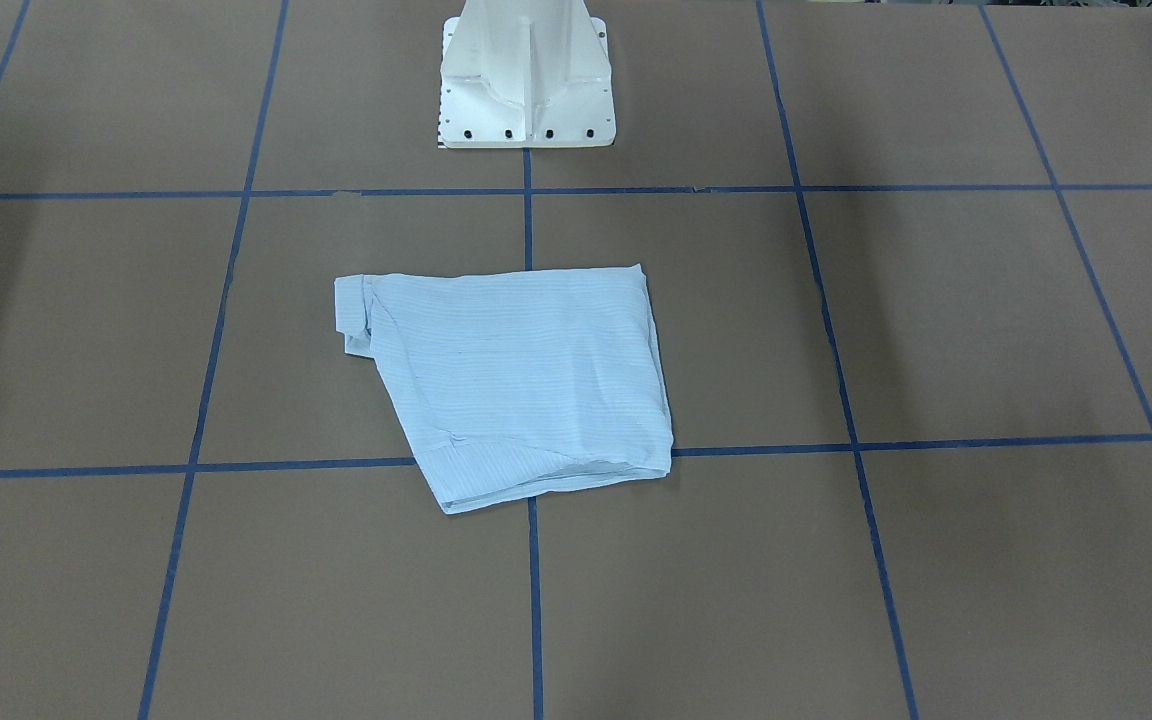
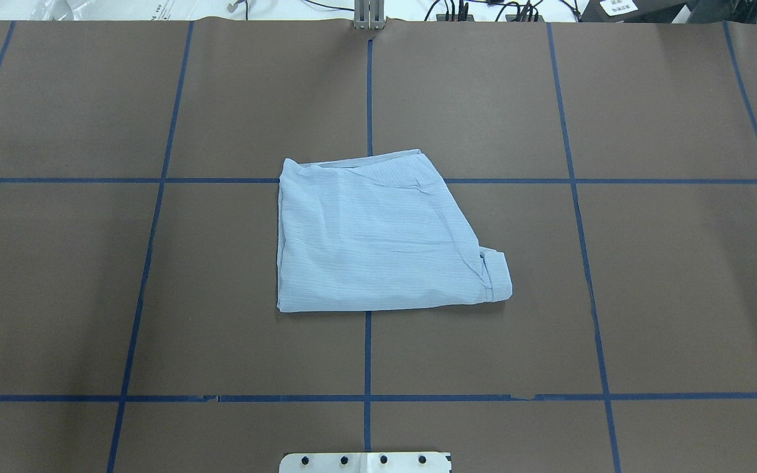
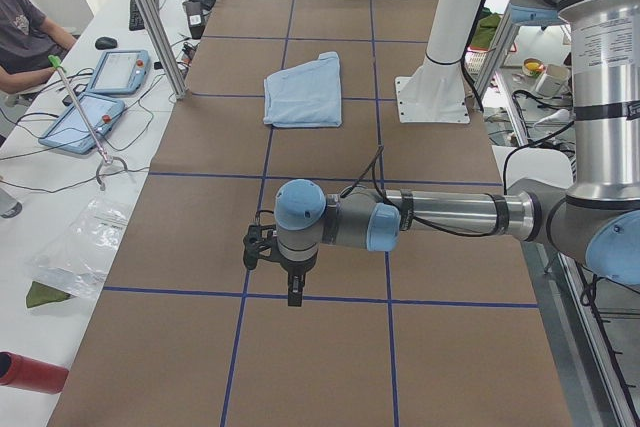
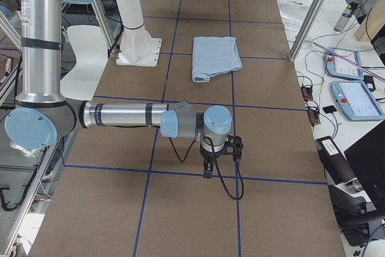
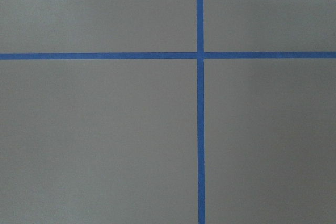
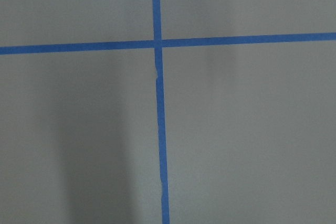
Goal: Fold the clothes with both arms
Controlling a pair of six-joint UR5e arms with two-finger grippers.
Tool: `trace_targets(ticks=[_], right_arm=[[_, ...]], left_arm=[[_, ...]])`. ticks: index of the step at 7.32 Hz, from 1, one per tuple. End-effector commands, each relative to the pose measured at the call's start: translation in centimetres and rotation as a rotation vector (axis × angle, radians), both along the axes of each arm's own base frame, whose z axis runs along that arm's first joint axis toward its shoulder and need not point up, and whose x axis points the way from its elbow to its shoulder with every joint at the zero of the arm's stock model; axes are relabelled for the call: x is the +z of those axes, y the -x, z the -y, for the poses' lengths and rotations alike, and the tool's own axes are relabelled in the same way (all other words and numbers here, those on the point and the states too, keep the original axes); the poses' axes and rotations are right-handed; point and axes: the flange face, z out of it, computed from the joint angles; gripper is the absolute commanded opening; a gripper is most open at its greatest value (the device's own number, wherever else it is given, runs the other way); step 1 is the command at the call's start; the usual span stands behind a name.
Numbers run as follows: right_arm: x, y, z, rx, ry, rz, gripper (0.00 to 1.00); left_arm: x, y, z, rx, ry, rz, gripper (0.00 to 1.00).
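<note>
While one shirt (image 2: pixel 378 243) lies folded, left hand (image 3: pixel 293 295) and right hand (image 4: pixel 207 171) are empty, though I cannot tell whether either is open or closed

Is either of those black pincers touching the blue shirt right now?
Apart. The exterior left view shows the left pincer over bare table, well short of the folded shirt; the exterior right view shows the same for the right pincer.

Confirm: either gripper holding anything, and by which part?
Nothing held. The folded pale blue striped shirt lies untouched; the left gripper and the right gripper hang empty over the brown table, well away.
</note>
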Motion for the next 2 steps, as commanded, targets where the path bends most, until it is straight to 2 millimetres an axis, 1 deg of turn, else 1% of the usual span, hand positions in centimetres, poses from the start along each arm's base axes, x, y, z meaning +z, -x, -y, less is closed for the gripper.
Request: trace_targets(ticks=[1, 2], right_arm=[[-0.04, 0.01, 0.01, 0.0, -0.001, 0.0, 1.0], [-0.03, 0.02, 0.07, 0.0, -0.001, 0.0, 1.0]], left_arm=[[0.01, 0.0, 0.0, 0.0, 0.0, 0.001, 1.0], [0.01, 0.0, 0.0, 0.0, 0.0, 0.001, 1.0]])
